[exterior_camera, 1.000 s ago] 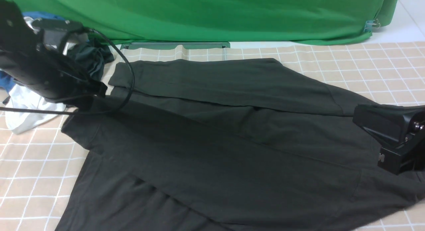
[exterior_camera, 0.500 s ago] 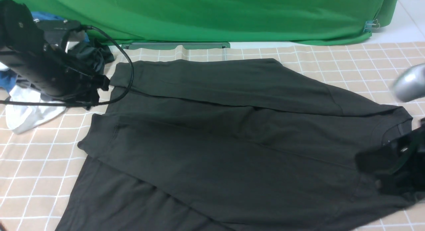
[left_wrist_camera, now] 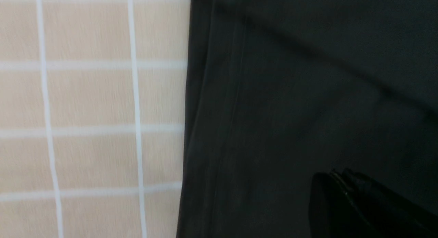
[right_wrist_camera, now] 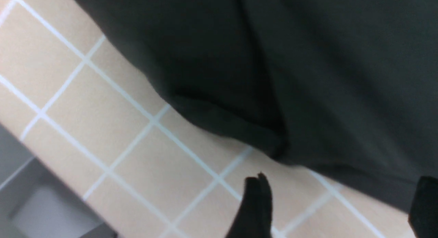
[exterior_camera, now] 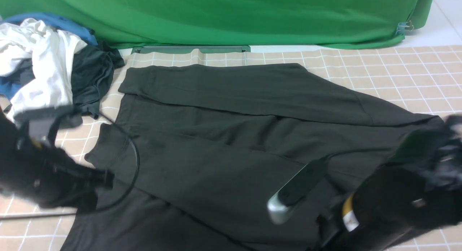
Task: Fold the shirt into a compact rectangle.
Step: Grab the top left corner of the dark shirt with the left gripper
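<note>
A large black long-sleeved shirt [exterior_camera: 234, 135] lies spread across the middle of a table [exterior_camera: 397, 74] covered in beige cloth with a white grid. It runs from near the far edge to the near edge, with one long panel folded over along its far side

The left arm [exterior_camera: 36, 175], blurred, hangs over the near left corner. The left pincer [exterior_camera: 104, 178] is closed tight, its tip above the shirt's left-hand edge. In the left wrist view the dark closed fingers [left_wrist_camera: 359, 207] sit over black fabric, near the line where the shirt meets the checked cloth. Whether any fabric is pinched cannot be told. A black cable [exterior_camera: 136, 164] loops from this arm across the shirt

The right arm [exterior_camera: 389, 207], also blurred, covers the shirt's right end at the near right corner. In the right wrist view the right pincer [right_wrist_camera: 338, 203] stands wide, with nothing between its fingertips [right_wrist_camera: 256, 200]. It hovers above bare cloth just beside a rolled edge of the shirt, close to the table's edge

At the far left corner a white garment [exterior_camera: 47, 63], a blue garment [exterior_camera: 72, 27] and a dark grey-teal garment [exterior_camera: 90, 74] lie heaped just beside the shirt. A green backdrop [exterior_camera: 234, 16] hangs along the far edge
</note>
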Tool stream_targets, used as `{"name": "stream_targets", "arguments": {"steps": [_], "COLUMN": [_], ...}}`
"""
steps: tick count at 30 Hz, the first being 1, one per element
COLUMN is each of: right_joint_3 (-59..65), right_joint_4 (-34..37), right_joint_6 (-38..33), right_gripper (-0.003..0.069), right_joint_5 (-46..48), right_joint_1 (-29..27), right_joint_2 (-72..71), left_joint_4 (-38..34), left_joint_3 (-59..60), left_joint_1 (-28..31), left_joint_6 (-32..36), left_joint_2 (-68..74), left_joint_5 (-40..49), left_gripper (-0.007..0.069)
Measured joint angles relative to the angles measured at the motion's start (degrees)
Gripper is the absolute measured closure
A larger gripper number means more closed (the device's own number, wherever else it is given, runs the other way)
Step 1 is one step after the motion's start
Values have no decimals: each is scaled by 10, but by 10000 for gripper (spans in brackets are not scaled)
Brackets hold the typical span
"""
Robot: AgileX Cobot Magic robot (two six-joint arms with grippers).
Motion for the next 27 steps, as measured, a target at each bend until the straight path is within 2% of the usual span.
{"name": "stream_targets", "arguments": {"steps": [4,7,9,13,14,19,22,27], "right_joint_3": [0,0,0,0,0,-2,-2,-2], "right_joint_4": [-3,-4,-6,-7,-7,-8,-7,-8], "right_joint_6": [1,1,1,2,4,28,48,90], "right_gripper": [69,121,230,544,564,571,571,571], "right_joint_5": [-42,-62,-65,-68,-68,-44,6,65], "right_joint_1": [4,5,5,5,5,9,16,49], "right_joint_2": [48,69,78,80,80,80,80,70], "left_joint_4": [10,11,11,10,8,3,-4,-10], "left_joint_3": [22,25,25,25,25,25,25,25], "left_joint_1": [0,0,0,0,0,0,0,0], "left_joint_6": [0,0,-2,-2,-2,-2,-2,-3], "left_joint_2": [0,0,0,0,0,-4,-12,-22], "left_joint_5": [4,0,-3,-3,-4,-5,3,24], "left_gripper": [609,609,608,607,606,606,606,606]}}
